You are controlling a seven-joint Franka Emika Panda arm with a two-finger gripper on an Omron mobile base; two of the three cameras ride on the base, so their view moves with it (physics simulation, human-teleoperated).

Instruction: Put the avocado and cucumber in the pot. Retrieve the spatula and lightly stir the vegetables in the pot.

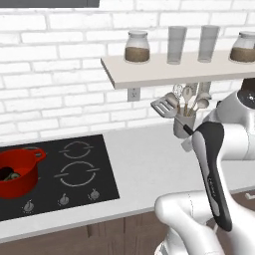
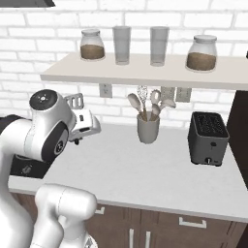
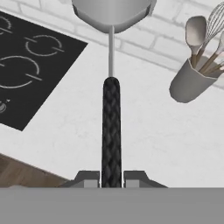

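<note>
Black-handled spatula [image 3: 111, 127] points straight out from the end effector [image 3: 111, 178], clamped on its handle.

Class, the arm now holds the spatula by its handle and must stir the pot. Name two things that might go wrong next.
1. The gripper clamps only the end of the spatula handle, so the spatula may pivot or slip while stirring.
2. The pot sits far across the cooktop; a wide swing might clip the utensil holder.
</note>
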